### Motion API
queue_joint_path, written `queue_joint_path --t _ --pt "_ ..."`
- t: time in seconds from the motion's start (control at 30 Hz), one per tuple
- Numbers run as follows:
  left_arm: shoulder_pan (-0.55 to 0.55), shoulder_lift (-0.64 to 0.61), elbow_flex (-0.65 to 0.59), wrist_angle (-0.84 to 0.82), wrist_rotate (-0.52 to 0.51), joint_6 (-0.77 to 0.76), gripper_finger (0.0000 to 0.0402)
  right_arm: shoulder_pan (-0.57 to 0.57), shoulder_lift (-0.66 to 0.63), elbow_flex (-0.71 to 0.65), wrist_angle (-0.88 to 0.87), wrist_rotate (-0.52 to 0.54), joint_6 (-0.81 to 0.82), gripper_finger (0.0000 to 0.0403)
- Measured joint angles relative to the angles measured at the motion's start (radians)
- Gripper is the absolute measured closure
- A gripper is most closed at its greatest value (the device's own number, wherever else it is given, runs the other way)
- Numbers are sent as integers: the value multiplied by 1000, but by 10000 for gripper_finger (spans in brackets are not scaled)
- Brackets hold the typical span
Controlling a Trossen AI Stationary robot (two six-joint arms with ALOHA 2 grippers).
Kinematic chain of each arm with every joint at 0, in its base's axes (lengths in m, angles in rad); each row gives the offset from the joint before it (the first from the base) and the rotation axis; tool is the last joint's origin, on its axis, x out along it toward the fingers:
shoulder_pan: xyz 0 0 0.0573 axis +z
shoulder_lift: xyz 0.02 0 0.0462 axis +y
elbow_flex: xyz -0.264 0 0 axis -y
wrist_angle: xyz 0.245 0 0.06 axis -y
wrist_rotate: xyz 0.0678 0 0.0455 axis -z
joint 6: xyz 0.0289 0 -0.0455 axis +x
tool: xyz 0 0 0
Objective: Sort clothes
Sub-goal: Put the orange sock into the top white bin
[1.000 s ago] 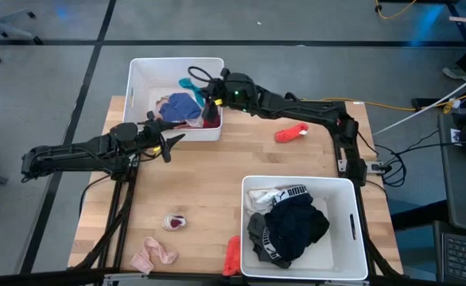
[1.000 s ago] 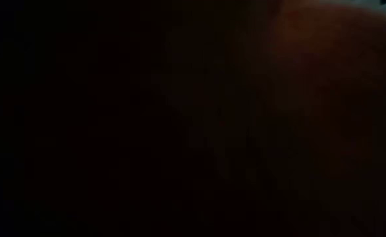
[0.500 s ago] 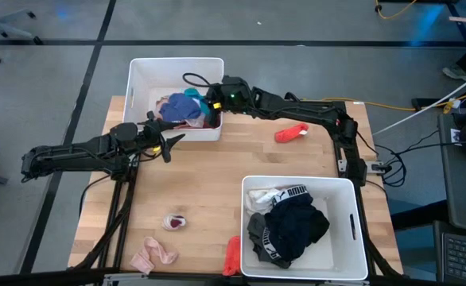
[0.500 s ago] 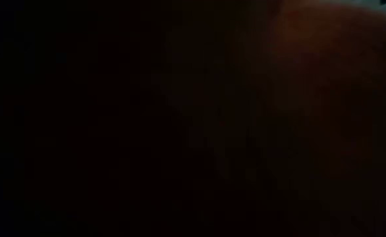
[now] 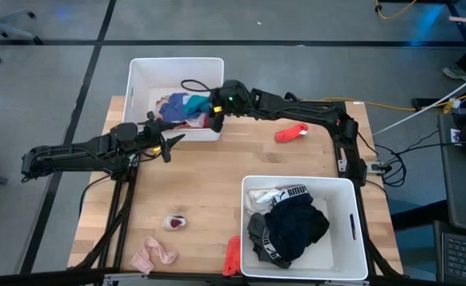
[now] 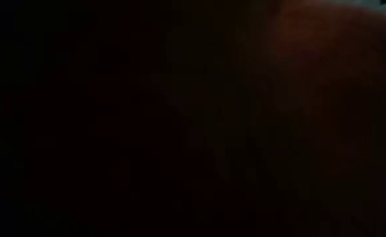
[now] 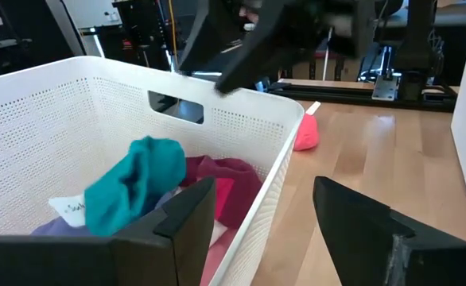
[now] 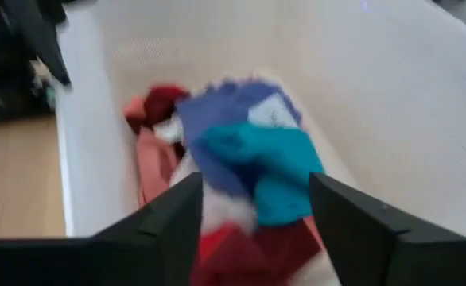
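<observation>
R claw [image 5: 214,103] over the far bin [image 5: 141,73], fingers apart, gripping nothing; teal piece [image 5: 194,102] lies loose on the colour pile inside. L claw [image 5: 168,143] open, waiting just beside that bin's near wall. Left on surface [image 5: 209,167]: red sock [image 5: 290,133], red piece [image 5: 231,256], pink ones [image 5: 153,255] and [image 5: 174,222]. Darks in near bin [image 5: 354,230]. All soft, light, floppy, so I reckon pinch a bunched fold mid-body, not an edge.

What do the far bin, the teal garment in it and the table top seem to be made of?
Far bin: likely moulded plastic, matt white, with walls perforated by tiny holes and a cut-out handle.
Teal garment: soft knit fabric, it seems; it lies crumpled and folded.
Table top: apparently wood, showing pale jointed strips with grain.
</observation>
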Motion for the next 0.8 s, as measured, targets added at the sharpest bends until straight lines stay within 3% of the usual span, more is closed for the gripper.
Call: queue_joint_path --t 0.17,0.47,0.63,0.8 --pt "0 0 0 -2 0 2 199 32 -70 107 -287 108 82 134" --pt "0 0 0 -21 0 -8 199 94 -112 136 -913 317 433 146" --pt "0 0 0 -30 0 -8 199 103 -120 18 -1115 401 627 150" --pt "0 0 0 -29 0 -8 199 102 -219 -238 -1079 395 709 150"
